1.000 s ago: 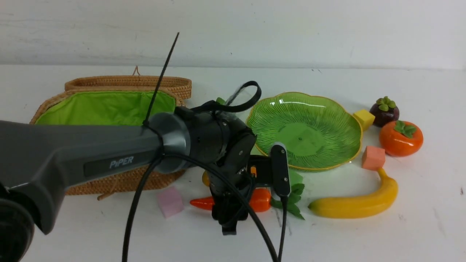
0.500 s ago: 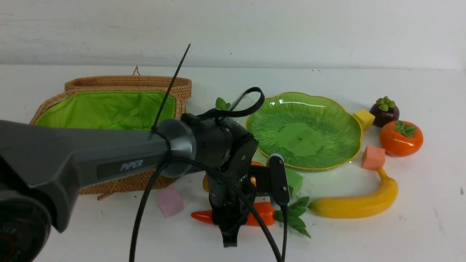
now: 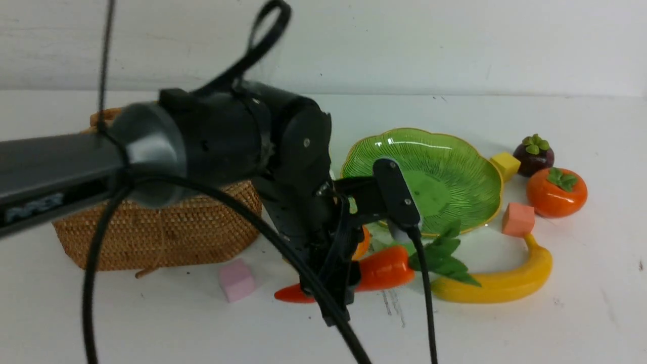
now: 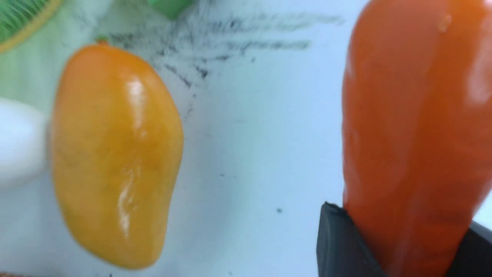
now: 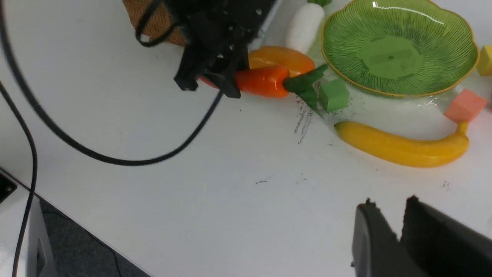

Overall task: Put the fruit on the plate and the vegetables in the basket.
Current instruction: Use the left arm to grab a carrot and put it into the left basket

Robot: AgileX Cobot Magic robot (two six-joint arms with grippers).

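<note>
Taking 12 o'clock as straight away from me across the table: nearest, at about 4 o'clock, my right gripper hangs over bare tabletop, its jaws drawn almost together with nothing between them.

Next out, close to dead ahead, my left gripper is clamped on the carrot near its pointed end. The carrot is tilted, leaves raised toward 2 o'clock; I cannot tell whether its tip is clear of the table. At the carrot's 9 o'clock sits a pink cube, apart from it. At its 3 o'clock lies the banana, with the carrot leaves overlapping its near end in my front view.

Just beyond the carrot, at its 12 o'clock, lies the mango. A green cube sits by the leaves, and the radish lies past the mango.

The plate is at the carrot's 1 o'clock, with no fruit on it. A salmon cube is at the plate's 4 o'clock, just beside the banana's stem. The persimmon is at its 3 o'clock. A yellow cube sits against the rim at 2 o'clock, with the mangosteen beyond it.

The basket stands at the carrot's 10 o'clock, half hidden by my left arm.
</note>
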